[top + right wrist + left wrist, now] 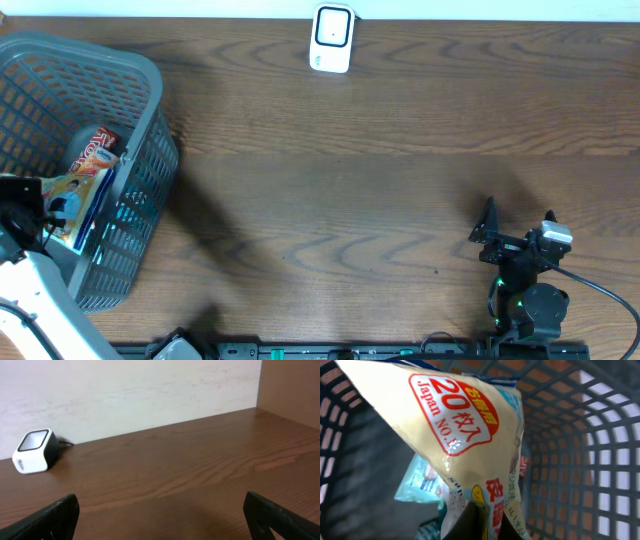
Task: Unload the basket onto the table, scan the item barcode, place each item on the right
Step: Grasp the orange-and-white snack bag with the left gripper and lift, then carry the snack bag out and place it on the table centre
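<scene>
Holds the pale packet (465,430) in the left gripper (474,522), fingers pinched shut on one end of it, down inside the grey basket (150,95) at the left edge of the worktop (380,200). Runs the packet's long axis straight away from the fingers, printed face toward the wrist camera, with no barcode showing on that face. Places the white scanner (332,38) well apart from the basket, to the right and at the far edge, its window tilted upward. Keeps the right gripper (518,228) at the near right, fingers spread wide and empty, nowhere near the packet. Favours the left arm for the carry, being the one with the grip. Probably calls for a lift clear of the basket wall, then a move right and far, barcode side turned to the scanner window. Cannot tell which side carries the barcode.
</scene>
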